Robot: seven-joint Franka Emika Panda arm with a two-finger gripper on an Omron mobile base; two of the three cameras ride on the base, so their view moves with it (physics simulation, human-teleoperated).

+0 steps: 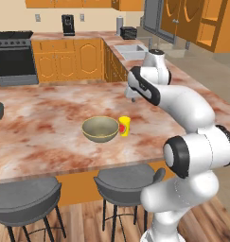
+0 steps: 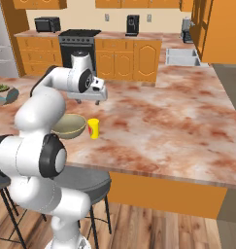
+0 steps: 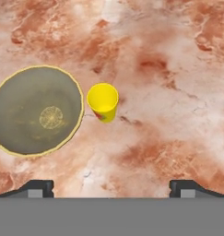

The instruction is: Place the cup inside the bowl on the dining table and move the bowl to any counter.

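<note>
Two grey bar stools (image 1: pixel 121 182) stand on a wooden floor; beyond, a black oven (image 1: pixel 13 59), coffee machine (image 1: pixel 68 24), toaster (image 1: pixel 128 32), microwave (image 2: pixel 47 24) and sink (image 1: pixel 130 51) line orange cabinets.

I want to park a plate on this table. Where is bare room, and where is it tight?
Bare marble on the dining table stretches behind the bowl and beyond the cup toward the sink side. Tightest is where cup and bowl stand close together near the front edge.

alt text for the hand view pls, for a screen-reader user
Looking down on the marble dining table: a yellow cup stands upright just right of an empty olive bowl, with the jaws open and well above both.
</note>
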